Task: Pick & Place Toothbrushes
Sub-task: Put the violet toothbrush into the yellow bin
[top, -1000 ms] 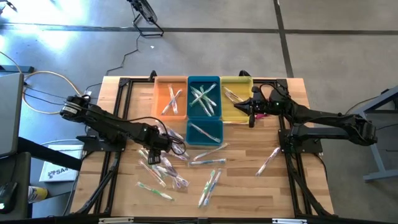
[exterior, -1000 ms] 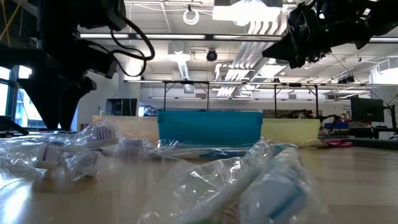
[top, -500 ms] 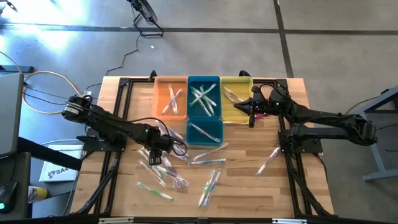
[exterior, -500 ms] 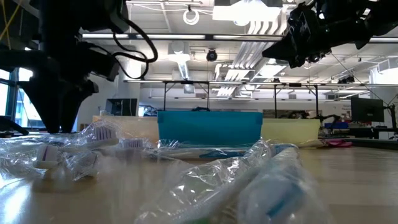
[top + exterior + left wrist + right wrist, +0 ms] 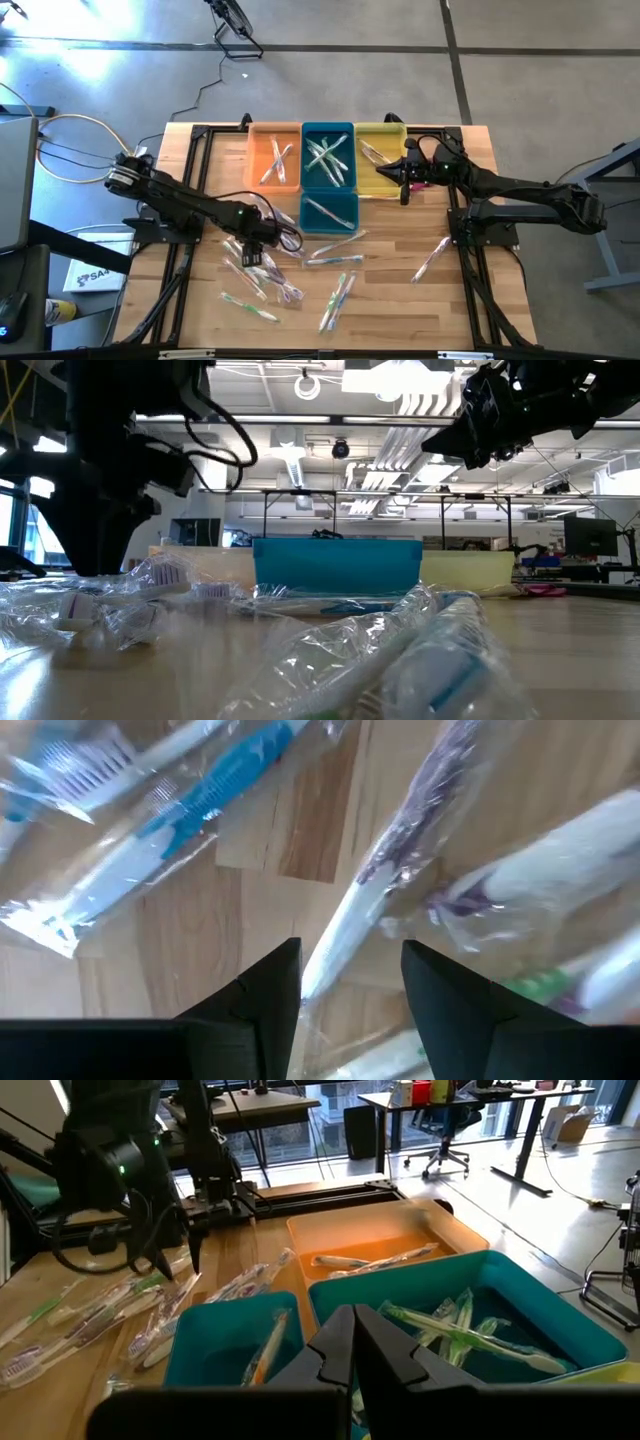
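White-handled toothbrush lies between the left gripper's parted fingers; right gripper's fingers closed, empty.

Right gripper pinched closed at the yellow bin's edge. Orange bin beyond holds wrapped toothbrushes. Left gripper low over loose ones near table's edge.

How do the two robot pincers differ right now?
The left pincer is open, low over the loose toothbrushes on the table; the right pincer is shut and empty, raised beside the yellow bin. Both are dark and two-fingered.
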You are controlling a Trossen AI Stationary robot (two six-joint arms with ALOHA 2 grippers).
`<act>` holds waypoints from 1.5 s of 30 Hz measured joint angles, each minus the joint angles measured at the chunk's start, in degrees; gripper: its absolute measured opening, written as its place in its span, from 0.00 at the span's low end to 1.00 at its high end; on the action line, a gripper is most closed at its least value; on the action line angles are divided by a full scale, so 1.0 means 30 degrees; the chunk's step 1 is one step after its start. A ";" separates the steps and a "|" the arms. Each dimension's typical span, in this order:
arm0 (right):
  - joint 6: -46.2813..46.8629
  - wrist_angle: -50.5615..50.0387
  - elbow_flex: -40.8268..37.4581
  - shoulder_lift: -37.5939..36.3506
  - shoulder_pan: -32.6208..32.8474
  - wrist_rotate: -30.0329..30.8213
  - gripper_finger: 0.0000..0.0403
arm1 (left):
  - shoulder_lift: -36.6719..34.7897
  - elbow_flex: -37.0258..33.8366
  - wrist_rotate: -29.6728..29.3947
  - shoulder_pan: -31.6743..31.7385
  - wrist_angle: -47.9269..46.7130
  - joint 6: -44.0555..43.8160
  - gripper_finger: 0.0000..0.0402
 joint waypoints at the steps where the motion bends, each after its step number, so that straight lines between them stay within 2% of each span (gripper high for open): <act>1: 0.0000 -0.0006 0.0000 0.0000 -0.0001 0.0000 0.01 | 0.0229 -0.0010 0.0000 0.0000 -0.0039 0.0037 0.42; 7: 0.0000 -0.0127 0.0000 0.0000 0.0002 0.0000 0.01 | 0.1583 0.0003 0.0028 0.0000 0.0726 0.0763 0.42; 14: 0.0007 -0.0144 0.0000 0.0000 -0.0005 0.0000 0.01 | 0.1668 0.0021 0.0080 0.0007 0.0812 0.1155 0.40; 17: 0.0007 -0.0143 0.0000 0.0000 -0.0005 0.0007 0.01 | 0.1665 0.0012 0.0452 0.0007 0.0848 0.1293 0.35; 27: 0.0000 -0.0148 0.0000 0.0000 -0.0005 0.0007 0.01 | 0.1706 0.0019 0.0911 0.0010 0.0846 0.1956 0.09; 45: 0.0007 -0.0142 0.0000 0.0000 -0.0005 0.0007 0.01 | 0.1619 -0.0020 0.1026 0.0007 -0.0713 0.5076 0.09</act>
